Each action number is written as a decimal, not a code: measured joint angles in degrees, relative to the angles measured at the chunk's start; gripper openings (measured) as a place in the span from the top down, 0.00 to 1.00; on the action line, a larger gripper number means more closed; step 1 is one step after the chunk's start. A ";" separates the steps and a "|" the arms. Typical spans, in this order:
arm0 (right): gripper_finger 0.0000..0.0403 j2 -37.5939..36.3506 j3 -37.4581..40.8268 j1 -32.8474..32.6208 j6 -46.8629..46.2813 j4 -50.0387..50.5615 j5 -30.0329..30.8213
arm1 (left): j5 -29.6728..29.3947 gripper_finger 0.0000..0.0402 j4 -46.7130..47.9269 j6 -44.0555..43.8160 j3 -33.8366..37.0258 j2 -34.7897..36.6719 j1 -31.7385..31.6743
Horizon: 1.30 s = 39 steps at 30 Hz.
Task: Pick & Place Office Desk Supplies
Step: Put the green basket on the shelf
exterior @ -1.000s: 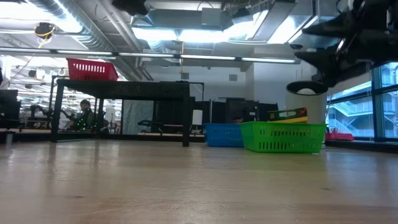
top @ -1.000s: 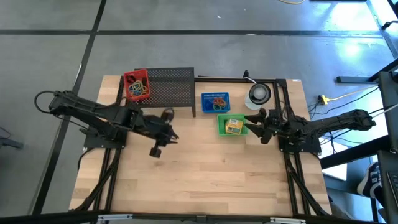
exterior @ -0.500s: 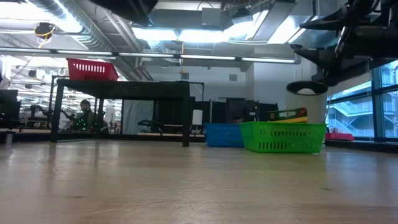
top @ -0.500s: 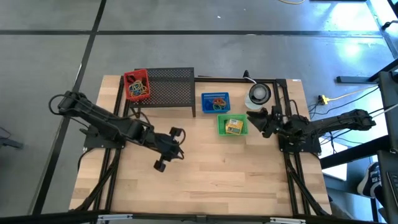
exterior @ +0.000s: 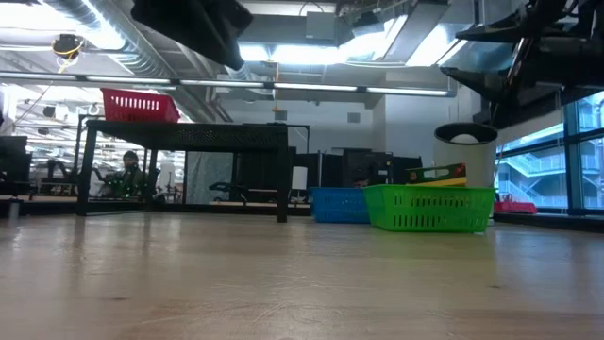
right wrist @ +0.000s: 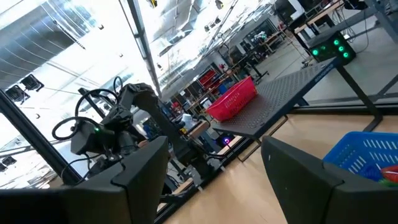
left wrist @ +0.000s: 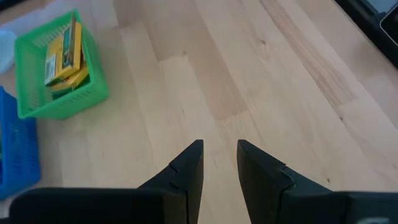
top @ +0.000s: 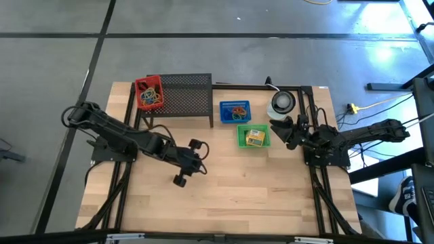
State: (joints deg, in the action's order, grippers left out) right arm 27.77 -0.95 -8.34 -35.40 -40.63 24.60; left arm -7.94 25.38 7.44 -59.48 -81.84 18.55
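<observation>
While the left gripper (top: 196,161) hangs over bare table (top: 237,196), fingers slightly apart and pinching nothing, the supplies sit sorted in the red basket (top: 149,93), blue basket (top: 234,112) and green basket (top: 253,137). Right gripper (top: 283,131) waits spread wide just beside the green basket; swinging either arm carelessly could knock a basket.

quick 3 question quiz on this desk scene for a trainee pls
1. True or false: the red basket sits on the black shelf.
2. Which basket holds the yellow boxes: A blue, B green, C red?
3. Is the left gripper holding anything?

Key: 1 true. 2 B, the green basket. 3 No, its fingers stand apart over bare table.
</observation>
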 joint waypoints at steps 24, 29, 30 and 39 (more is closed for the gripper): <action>0.35 31.50 -38.88 0.00 -16.77 60.84 6.96 | -4.58 0.74 -0.93 1.28 0.00 0.02 -2.03; 0.35 40.26 -44.46 0.00 -16.72 60.87 5.57 | -4.57 0.74 0.22 -1.43 0.00 0.04 -1.89; 0.35 41.63 -45.45 0.00 -16.68 61.15 5.57 | -4.58 0.74 0.82 -2.04 0.00 0.04 -1.79; 0.35 54.14 -50.60 0.04 -19.47 62.17 4.44 | -4.40 0.74 6.65 -4.88 0.00 0.04 0.39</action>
State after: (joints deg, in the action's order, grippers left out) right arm 81.91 -51.55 -8.29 -54.87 21.54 29.04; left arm -12.34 32.03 2.56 -59.48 -81.80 18.94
